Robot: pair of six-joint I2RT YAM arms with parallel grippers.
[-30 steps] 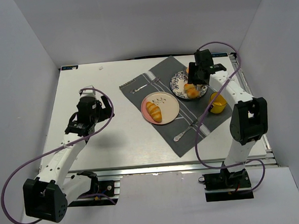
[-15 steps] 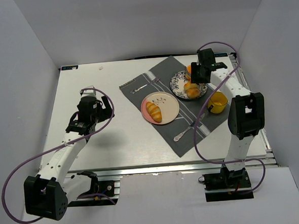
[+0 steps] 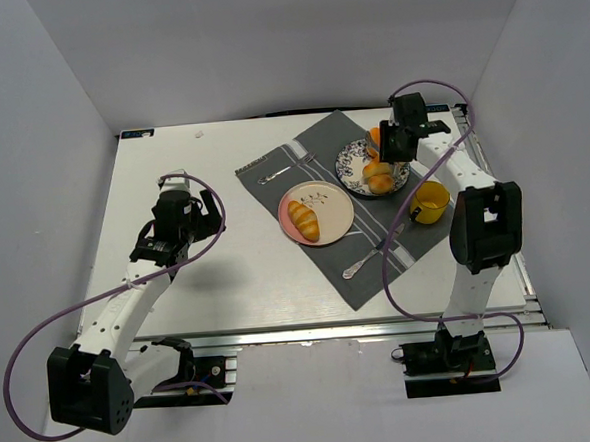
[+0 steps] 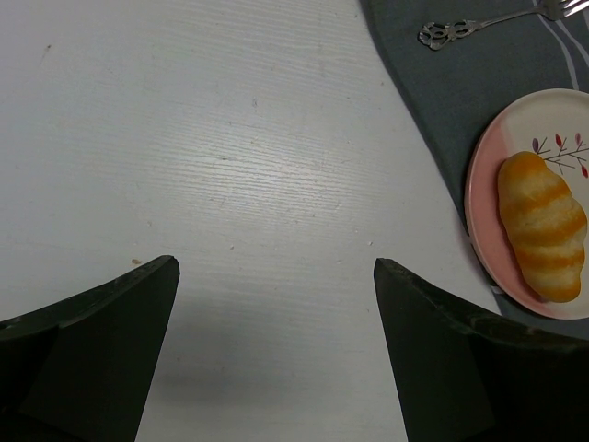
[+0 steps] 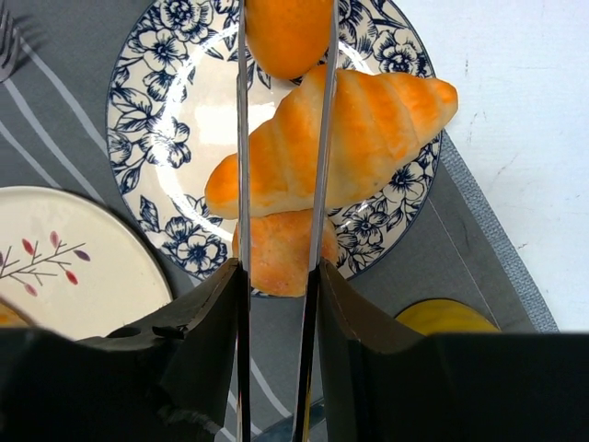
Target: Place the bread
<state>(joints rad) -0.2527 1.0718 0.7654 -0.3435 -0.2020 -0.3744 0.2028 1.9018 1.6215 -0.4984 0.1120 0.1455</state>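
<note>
Grey walls [image 3: 265, 53] box in a white counter [image 3: 172, 168], and a dark grey placemat [image 3: 378, 266] lies angled across its right half. On the mat sits a pink plate [image 3: 334, 204] with one striped roll [image 3: 304, 220] lying on it, a knife [image 3: 362, 259] just to its near side and a fork [image 3: 282, 169] on the far side.

My right hand [image 3: 391, 145] is over the far right corner of the mat, above the floral plate [image 3: 350, 163]. Through the wrist camera my two fingers [image 5: 241, 138] grip a pair of metal tongs, whose long arms run close together and nearly parallel, with an orange-brown piece of bread between them at the far end. Below it on the blue-patterned plate, a croissant [image 5: 368, 120] lies slantwise across the middle, with a round roll [image 5: 276, 249] tucked against its near side. The croissant's right tip reaches the plate's rim. A yellow cup [image 3: 431, 203] stands on the mat's right edge, just beside the floral plate.

My left hand [image 3: 180, 223] hangs over bare counter, well apart from the mat. Its fingers [image 4: 110, 313] are spread wide with nothing between them, only white boards below. At the right edge of that view I catch the pink plate's rim, the striped roll lying lengthwise on it, and the fork's handle up top.
</note>
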